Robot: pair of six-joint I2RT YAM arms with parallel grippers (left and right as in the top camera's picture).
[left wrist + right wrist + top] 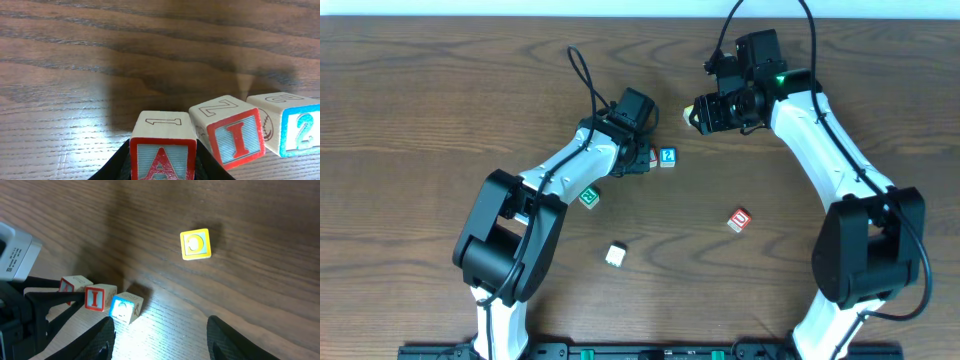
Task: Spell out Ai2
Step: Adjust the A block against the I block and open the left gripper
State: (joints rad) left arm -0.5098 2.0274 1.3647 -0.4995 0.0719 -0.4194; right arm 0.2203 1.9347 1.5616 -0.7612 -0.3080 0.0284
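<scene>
- Overhead: the left gripper (pixel 638 158) sits at the middle of the table (pixel 440 80), right against the left end of a short row of blocks. The 2 block (pixel 667 157) closes that row on the right. The left arm is plainly the nearer one to the word.
- Overhead: the right gripper (pixel 705 115) hangs further up the table, apart from the row. A green block (pixel 589 198), a white block (pixel 615 254) and a red block (pixel 740 219) lie loose nearer the robot, well away from the row.
- Left wrist: the A block (pixel 163 150) stands squarely between the two black fingers (pixel 115 167), which press on its left and right sides, so the jaws are closed only to the block's width and grip it.
- Left wrist: the I block (pixel 232 132) lies just to the right of the A block, turned a little out of line, and touches or nearly touches the 2 block beyond it. The row runs left to right from the gripper, so I judge the coming move to be a small nudge or release that sets A flush beside I.
- Right wrist: the right gripper's jaws are spread wide and hold nothing.
- Right wrist: a yellow block (pixel 195 244) lies alone ahead of them, and the three-letter row shows off to the left.
</scene>
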